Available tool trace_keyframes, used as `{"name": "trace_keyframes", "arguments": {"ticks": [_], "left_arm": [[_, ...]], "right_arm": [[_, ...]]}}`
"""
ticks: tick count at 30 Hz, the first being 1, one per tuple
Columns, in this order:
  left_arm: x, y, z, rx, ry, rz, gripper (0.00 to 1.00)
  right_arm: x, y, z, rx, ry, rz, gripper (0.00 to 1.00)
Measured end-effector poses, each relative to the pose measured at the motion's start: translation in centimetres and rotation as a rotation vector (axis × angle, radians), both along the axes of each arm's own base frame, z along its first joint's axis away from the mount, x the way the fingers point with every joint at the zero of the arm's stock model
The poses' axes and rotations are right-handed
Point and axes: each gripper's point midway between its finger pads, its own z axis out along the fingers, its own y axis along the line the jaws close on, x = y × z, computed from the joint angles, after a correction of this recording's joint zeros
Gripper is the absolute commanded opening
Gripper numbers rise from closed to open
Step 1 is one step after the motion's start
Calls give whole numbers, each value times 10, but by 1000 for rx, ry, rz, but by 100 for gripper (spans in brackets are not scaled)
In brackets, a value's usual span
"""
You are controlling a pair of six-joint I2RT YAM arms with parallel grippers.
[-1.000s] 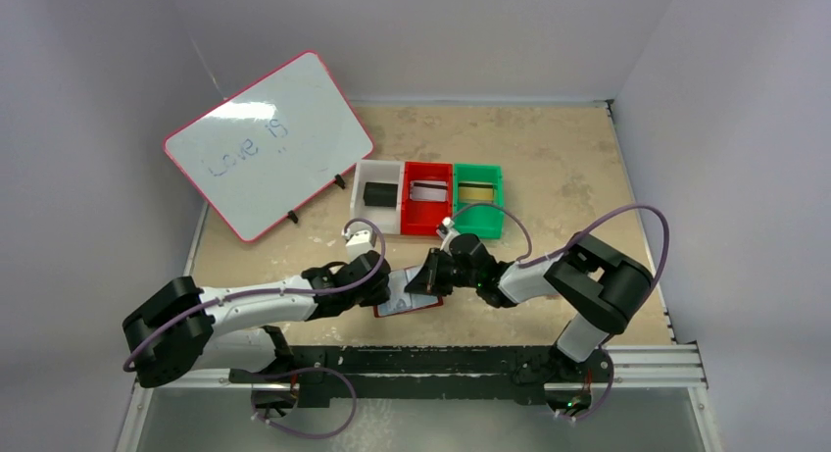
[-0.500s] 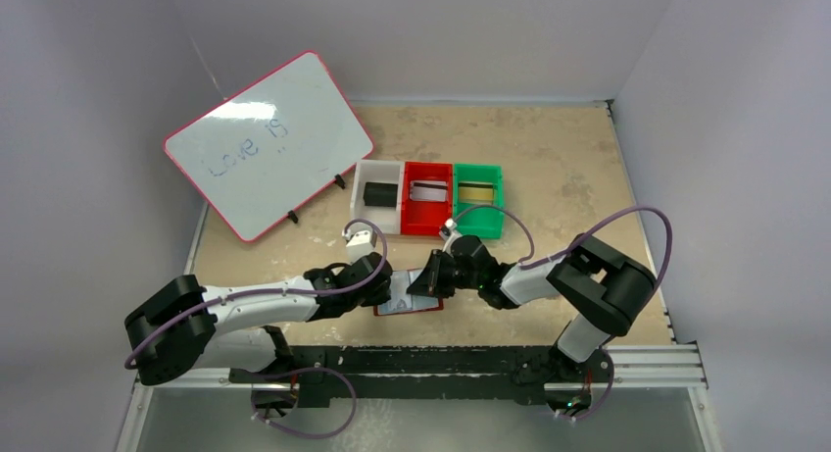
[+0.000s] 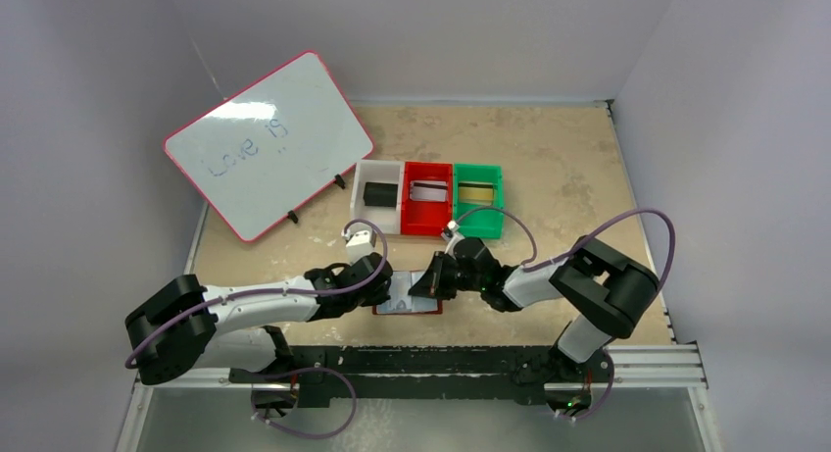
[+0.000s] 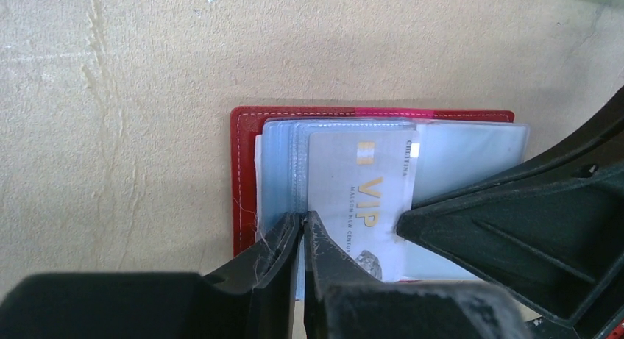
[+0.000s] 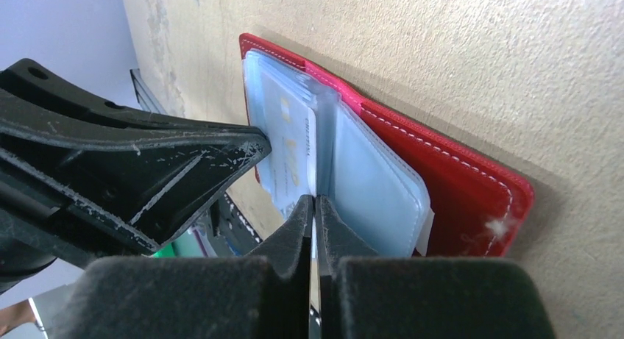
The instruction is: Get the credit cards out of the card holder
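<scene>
Pinching clear sleeve point(image 4: 283, 162) of card holder point(image 4: 244, 177), open flat on table point(image 3: 549, 168), with left gripper point(image 4: 303, 225) clenched. Clenching right gripper point(image 5: 315, 207) tight on silver-grey VIP card point(image 4: 360, 184) edge, card partly inside sleeves.

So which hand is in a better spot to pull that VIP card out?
Right. The right hand looks shut on the free edge of the VIP card, by the fold; the left hand pinches sleeves of the card holder, likely steadying it.
</scene>
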Motion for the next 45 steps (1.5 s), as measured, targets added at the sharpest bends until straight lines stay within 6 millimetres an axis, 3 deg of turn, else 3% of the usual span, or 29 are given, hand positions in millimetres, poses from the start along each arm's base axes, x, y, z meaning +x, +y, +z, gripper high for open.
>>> {"name": "trace_keyframes", "arguments": {"ticks": [13,19,24,30,36,41,45], "left_arm": [[2,11,-2,63,-2,22,5],[-1,20,-1,91,0,21,23],[8,6,23,4,-54,25,27],[31,-32,63,-112,-127,24,23],[22,-41,40,-120,-68,-25,20],[6,-31,6,-76,9,-44,13],[7,-31,7,-77,5,-38,8]], "right_arm": [[7,-10,5,16,-7,-29,1],[7,-12,6,17,-10,-35,1],[9,-11,-2,14,4,-42,0],[11,-11,-4,22,10,-63,1],[9,-15,-5,18,15,-72,1],[8,-16,-5,16,17,-74,3],[10,-17,-4,12,14,-83,10]]}}
